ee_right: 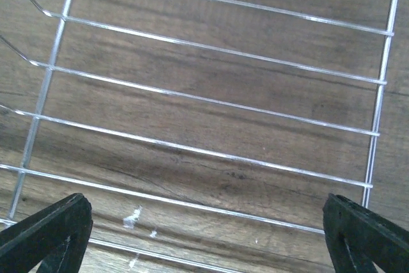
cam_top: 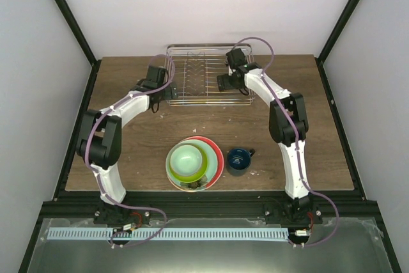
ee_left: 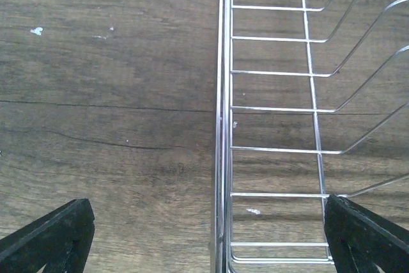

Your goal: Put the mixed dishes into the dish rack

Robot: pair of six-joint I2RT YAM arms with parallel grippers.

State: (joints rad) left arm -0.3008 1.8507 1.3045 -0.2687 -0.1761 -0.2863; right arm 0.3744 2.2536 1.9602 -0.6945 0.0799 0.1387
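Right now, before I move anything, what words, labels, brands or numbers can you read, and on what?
No readable text in any view.
Dish rack: bare wire, no label or brand tag in view.
Mint-green bowl, lime-green plate, red plate, dark-blue mug: no lettering visible from above.
Wooden table: only pale specks, not characters.

Dish rack: shiny metal wire. Table: matt wood grain.

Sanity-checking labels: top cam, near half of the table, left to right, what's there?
left arm → plate stack with mint-green bowl on top → dark-blue mug → right arm. Dish rack omitted: farther back, spanning stack and mug.
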